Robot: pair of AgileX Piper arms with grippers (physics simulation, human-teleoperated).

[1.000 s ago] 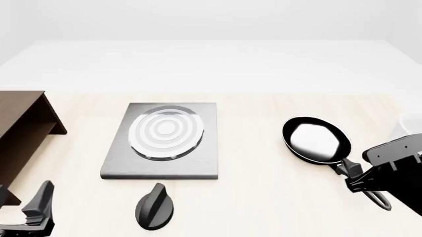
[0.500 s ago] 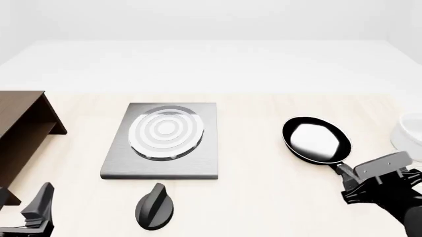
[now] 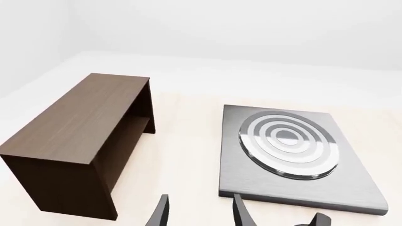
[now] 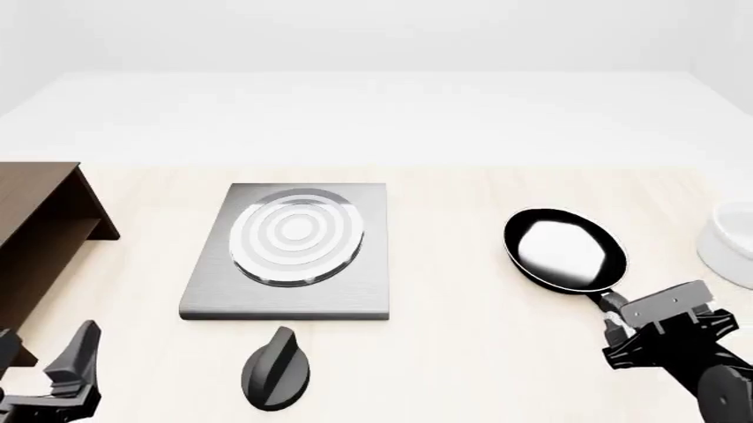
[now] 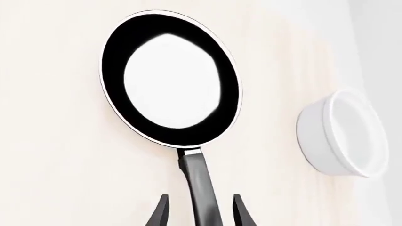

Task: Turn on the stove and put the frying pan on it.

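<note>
Right hand [image 5: 197,212] astride the frying pan [image 4: 565,249] handle, fingers spread.
Pan flat on the table [image 4: 471,352], well right of the stove [image 4: 292,251]; left hand [image 3: 199,212] spread, well left of the knob [image 4: 277,367].

A brown wooden shelf [image 4: 41,238] stands on the pale table [image 4: 471,352], ahead of the left pincer [image 4: 53,388] and slightly outward. A white bowl [image 4: 729,242] sits ahead of the right pincer [image 4: 623,330], to its outer side and apart from it.
</note>
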